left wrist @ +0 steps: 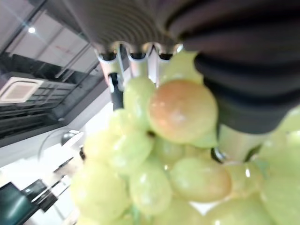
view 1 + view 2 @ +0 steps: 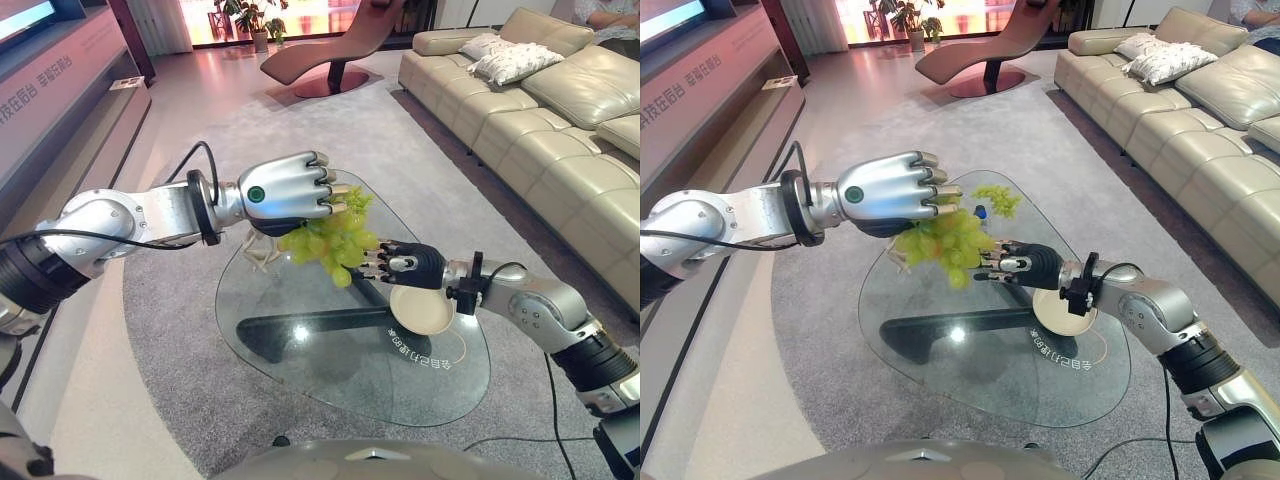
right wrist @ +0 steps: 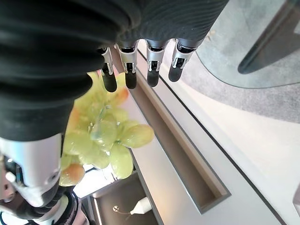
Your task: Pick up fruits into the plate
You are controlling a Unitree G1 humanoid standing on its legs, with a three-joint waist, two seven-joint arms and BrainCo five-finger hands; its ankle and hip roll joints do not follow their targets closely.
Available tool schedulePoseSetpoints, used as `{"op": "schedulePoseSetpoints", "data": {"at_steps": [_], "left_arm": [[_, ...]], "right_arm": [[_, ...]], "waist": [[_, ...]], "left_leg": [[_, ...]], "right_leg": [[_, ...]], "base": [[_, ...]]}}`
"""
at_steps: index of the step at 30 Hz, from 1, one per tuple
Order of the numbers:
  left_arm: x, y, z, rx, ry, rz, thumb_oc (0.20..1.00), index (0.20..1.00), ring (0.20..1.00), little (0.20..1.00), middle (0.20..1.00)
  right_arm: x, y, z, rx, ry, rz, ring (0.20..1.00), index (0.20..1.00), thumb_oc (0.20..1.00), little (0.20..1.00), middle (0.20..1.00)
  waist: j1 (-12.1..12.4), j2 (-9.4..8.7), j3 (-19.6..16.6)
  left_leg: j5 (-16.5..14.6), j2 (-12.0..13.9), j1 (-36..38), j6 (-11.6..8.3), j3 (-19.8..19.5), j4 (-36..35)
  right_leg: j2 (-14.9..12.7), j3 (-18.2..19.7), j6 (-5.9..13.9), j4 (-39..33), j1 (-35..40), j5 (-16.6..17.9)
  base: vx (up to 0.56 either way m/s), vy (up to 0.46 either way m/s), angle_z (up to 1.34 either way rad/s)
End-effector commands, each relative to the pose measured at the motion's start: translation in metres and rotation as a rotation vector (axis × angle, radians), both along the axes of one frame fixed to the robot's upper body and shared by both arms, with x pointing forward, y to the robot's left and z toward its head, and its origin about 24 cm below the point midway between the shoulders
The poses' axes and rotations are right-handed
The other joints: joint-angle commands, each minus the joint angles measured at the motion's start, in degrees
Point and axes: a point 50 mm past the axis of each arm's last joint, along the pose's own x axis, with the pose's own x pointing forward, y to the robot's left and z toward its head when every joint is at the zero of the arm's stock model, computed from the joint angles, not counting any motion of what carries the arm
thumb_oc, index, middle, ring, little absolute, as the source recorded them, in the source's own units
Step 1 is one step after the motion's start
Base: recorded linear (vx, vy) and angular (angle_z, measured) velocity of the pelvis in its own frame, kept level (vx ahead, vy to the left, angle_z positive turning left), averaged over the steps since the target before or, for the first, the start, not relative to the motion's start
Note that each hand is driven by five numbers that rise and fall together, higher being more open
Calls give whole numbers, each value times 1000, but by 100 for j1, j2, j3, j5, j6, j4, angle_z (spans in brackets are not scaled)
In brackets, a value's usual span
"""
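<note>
The left hand [image 2: 290,188] has its fingers curled round a bunch of green grapes [image 2: 325,243], held up in the air above the far part of the glass table [image 2: 330,385]. The right hand [image 2: 400,262], fingers straight and relaxed, reaches toward the bunch from the right. The cream plate [image 2: 422,310] sits on the table under the right wrist, so the grapes are lifted but not yet delivered. A second green bunch [image 2: 997,199] lies farther off. Whether the plate already holds any fruit is hard to say; the wrist covers part of it.

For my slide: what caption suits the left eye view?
Left hand holds green grapes above glass table; right hand nearby.
</note>
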Motion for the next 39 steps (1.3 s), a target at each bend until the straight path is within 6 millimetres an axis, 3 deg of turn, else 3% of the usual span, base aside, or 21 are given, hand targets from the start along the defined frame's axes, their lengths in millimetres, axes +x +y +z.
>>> {"op": "schedulePoseSetpoints", "data": {"at_steps": [1, 19, 39], "left_arm": [[7, -5, 42, -92, -97, 10, 200, 200, 200, 200, 200], [3, -17, 30, -66, 62, 1, 200, 200, 200, 200, 200], [18, -25, 26, -69, 167, 101, 200, 200, 200, 200, 200]], "right_arm": [[5, 23, 32, 90, -101, 78, 1000, 1000, 1000, 1000, 1000], [5, 40, 39, 101, -137, 107, 1000, 1000, 1000, 1000, 1000], [2, 70, 44, 145, -140, 172, 1000, 1000, 1000, 1000, 1000]], "waist": [[20, -179, -103], [22, -174, -86], [3, -142, -67]], "left_leg": [[-932, -477, 370, 306, 463, 107], [-938, -459, 379, 308, 506, 93], [-932, -454, 396, 324, 535, 89]], "right_leg": [[40, -135, 121, 134, 161, -301], [59, -55, 130, 98, 156, -295], [82, 22, 110, 86, 158, -305]], "base": [[0, 0, 0], [0, 0, 0], [0, 0, 0]]}}
